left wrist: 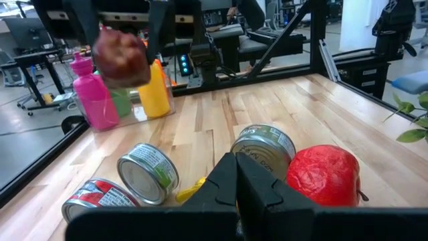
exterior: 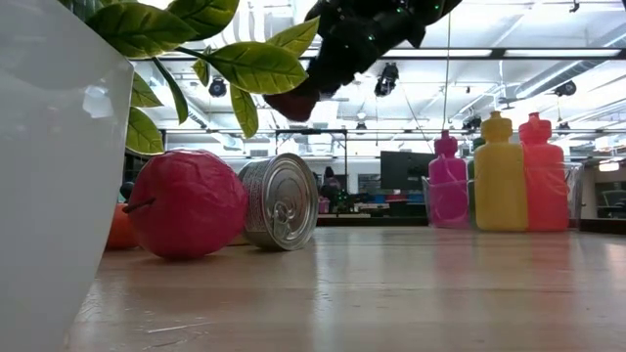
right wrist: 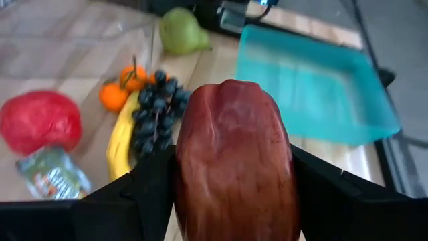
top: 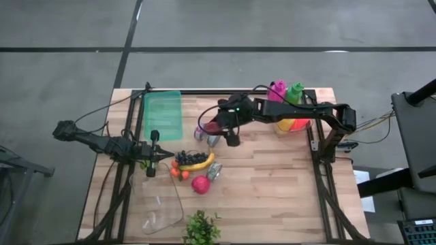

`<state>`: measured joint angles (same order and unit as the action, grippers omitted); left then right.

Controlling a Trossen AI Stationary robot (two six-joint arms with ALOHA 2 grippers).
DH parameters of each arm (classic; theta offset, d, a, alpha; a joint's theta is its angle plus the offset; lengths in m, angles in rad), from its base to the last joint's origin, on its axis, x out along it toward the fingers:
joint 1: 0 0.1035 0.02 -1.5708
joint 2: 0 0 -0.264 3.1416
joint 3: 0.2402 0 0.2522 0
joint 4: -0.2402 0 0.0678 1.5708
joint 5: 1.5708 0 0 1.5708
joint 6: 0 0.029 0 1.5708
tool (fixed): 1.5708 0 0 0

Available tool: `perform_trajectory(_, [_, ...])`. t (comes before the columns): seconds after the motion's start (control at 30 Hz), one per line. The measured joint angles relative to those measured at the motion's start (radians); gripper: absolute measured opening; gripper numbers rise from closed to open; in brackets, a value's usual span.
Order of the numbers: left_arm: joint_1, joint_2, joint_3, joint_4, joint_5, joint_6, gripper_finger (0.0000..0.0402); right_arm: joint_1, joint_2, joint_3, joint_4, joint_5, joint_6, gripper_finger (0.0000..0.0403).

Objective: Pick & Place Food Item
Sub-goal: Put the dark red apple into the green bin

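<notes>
We see the right gripper (right wrist: 234, 194) pinching a dark red, apple-like fruit (right wrist: 234, 161) in the air; just beyond it lies the teal plastic tray (right wrist: 314, 80). The left gripper (left wrist: 237, 194), pressed together, waits beside a round red fruit (left wrist: 324, 175).

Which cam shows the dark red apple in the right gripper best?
Right wrist view: the dark red apple fills the frame between the right gripper fingers. Left wrist shows it blurred, high view small, low view only its underside.
</notes>
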<state>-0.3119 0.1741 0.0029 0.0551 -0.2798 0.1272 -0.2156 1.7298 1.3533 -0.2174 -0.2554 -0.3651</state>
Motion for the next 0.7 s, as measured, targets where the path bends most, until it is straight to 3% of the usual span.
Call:
perform_trajectory(0.27, [0.0, 0.0, 0.0, 0.0, 0.0, 0.001, 0.0, -0.001, 0.0, -0.001, 0.087, 0.015, 0.048, 0.024])
perform_trajectory(0.4, [0.0, 0.0, 0.0, 0.0, 0.0, 0.003, 0.0, 0.0, 0.0, -0.025, 0.132, -0.039, 0.037, 0.024])
perform_trajectory(0.57, [0.0, 0.0, 0.0, 0.0, 0.0, 0.003, 0.0, 0.0, 0.0, -0.11, 0.319, -0.161, 0.041, 0.024])
perform_trajectory(0.7, [0.0, 0.0, 0.0, 0.0, 0.0, 0.003, 0.0, 0.0, 0.0, -0.2, 0.508, -0.175, 0.093, 0.024])
